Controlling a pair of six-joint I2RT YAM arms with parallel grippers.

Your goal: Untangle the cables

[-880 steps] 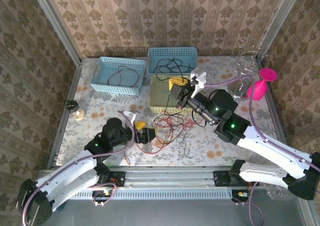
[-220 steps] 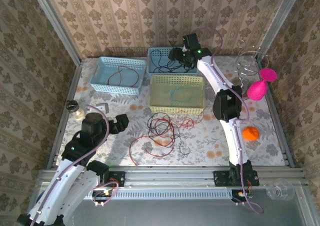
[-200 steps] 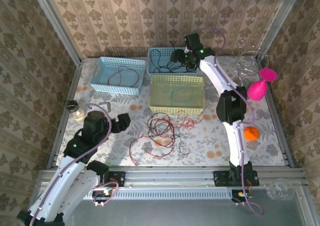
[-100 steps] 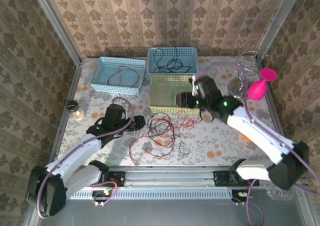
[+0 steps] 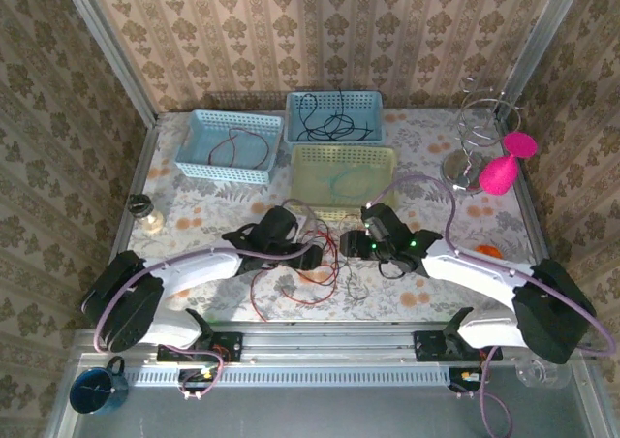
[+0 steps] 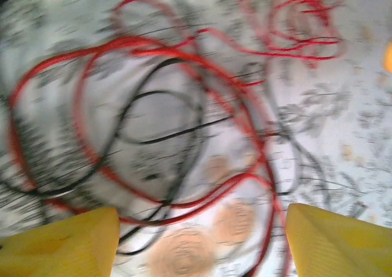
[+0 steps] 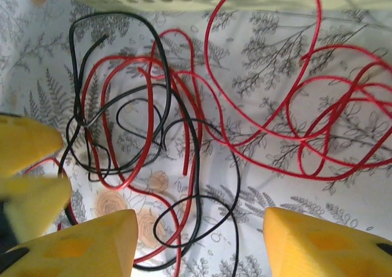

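The cables lie in one loose heap of red and black strands on the table. The heap is about midway between the left and right edges, toward the near edge and just in front of the pale yellow basket. Both arms reach in low over it. The left gripper comes from the left edge side and the right gripper from the right, and they face each other across the heap. Neither looks clearly nearer to us; both hang right above the strands.

Both grippers are released. In each wrist view the yellow fingertips stand wide apart, with bare tabletop and loose wire between them and nothing pinched.

The heap has no single long axis. From above it spreads a little more left to right than front to back, with one red loop trailing toward the near-left corner.

The right wrist view sorts it better. A dense knot of black and thicker red loops lies straight ahead of its fingers, and thinner red loops fan out to one side along the basket wall. At that view's left edge we see two more yellow fingers, which we take to be the left gripper's, close beside the knot. The left wrist view is blurred and gives only crossing red and black arcs.

We judge the coming move turns on each gripper pinching a different strand.
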